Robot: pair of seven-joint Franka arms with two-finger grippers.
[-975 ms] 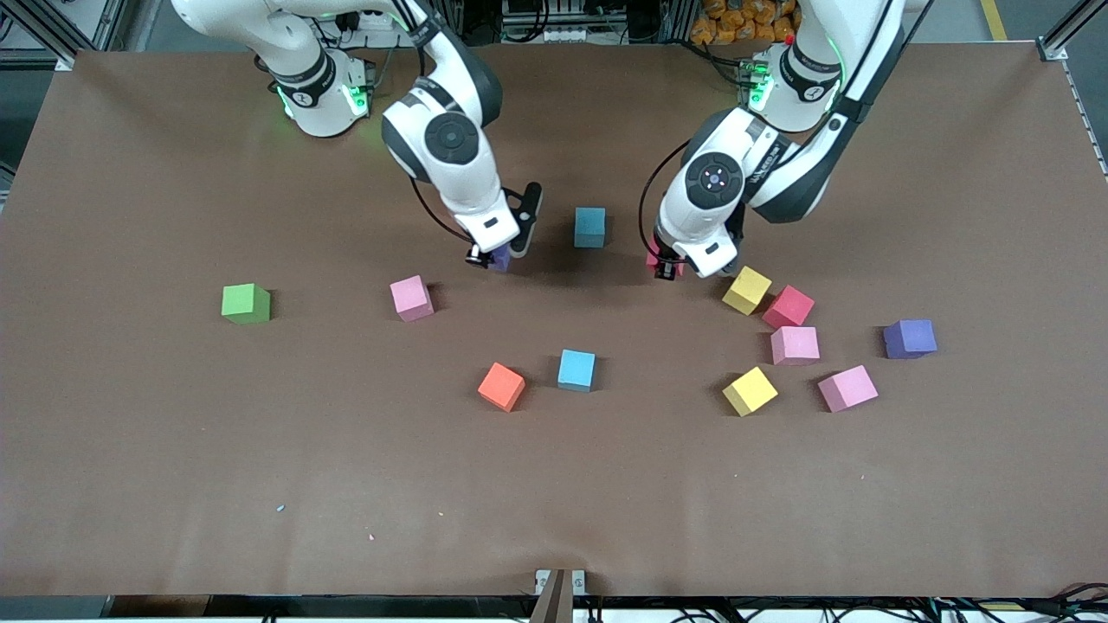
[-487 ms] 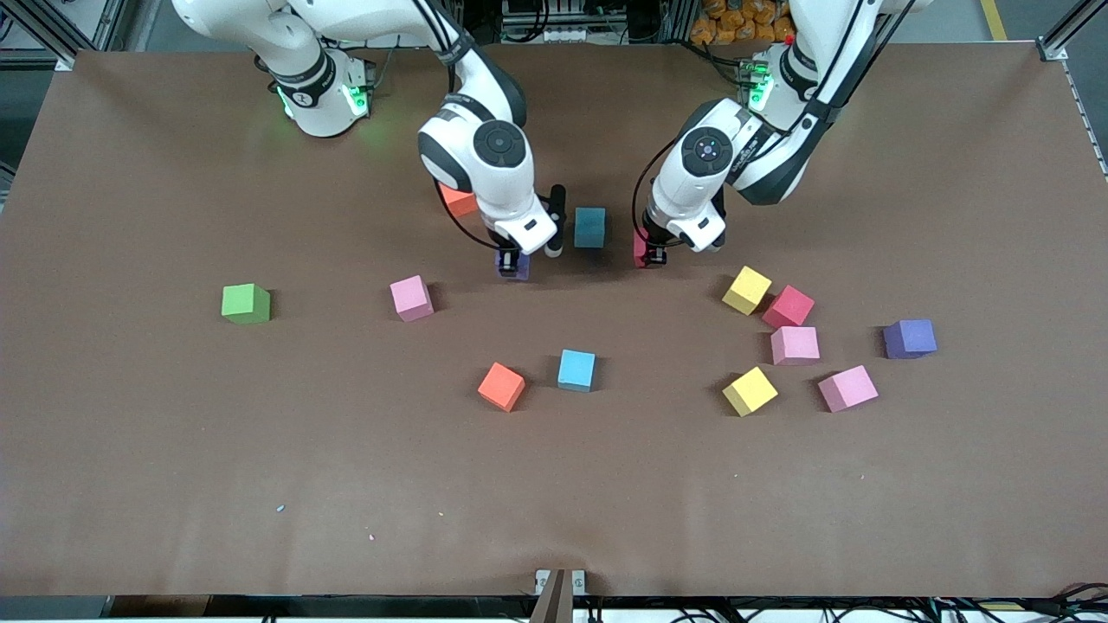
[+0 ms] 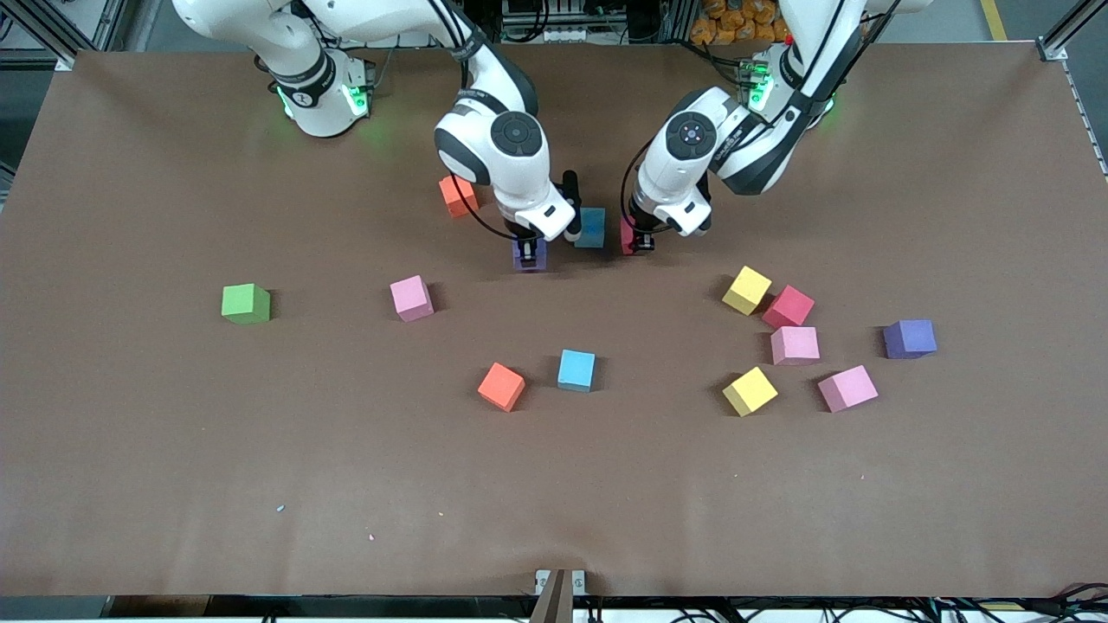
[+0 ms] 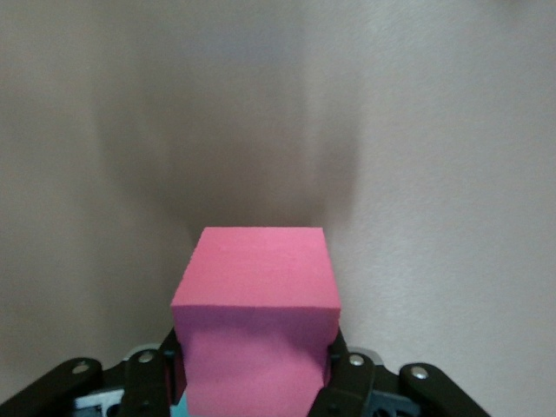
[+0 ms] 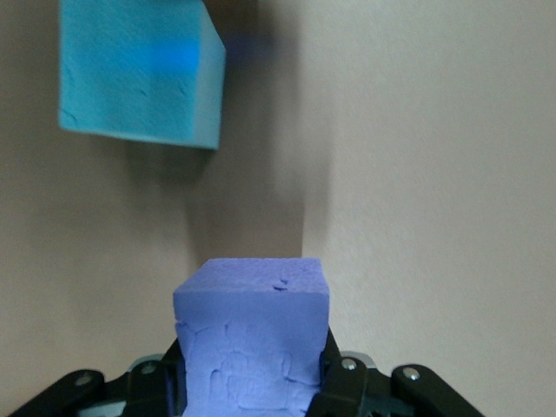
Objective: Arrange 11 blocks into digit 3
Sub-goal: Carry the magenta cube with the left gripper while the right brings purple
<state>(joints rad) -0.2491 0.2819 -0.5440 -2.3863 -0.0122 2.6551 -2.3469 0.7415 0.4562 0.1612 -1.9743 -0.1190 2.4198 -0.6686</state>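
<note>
The right gripper (image 3: 530, 256) clamps a purple block (image 5: 252, 339), the left gripper (image 3: 634, 242) a red block (image 4: 256, 321), either side of the blue block (image 3: 590, 227). Both seem just above the table (image 3: 554, 484). Lower each squarely, flush beside blue, before letting go.

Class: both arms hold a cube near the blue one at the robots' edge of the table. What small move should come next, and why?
Probably lower and release. The right pincer grips a purple block and the left pincer a red block, one on each side of the light blue block; set down there, they would form a row.
</note>
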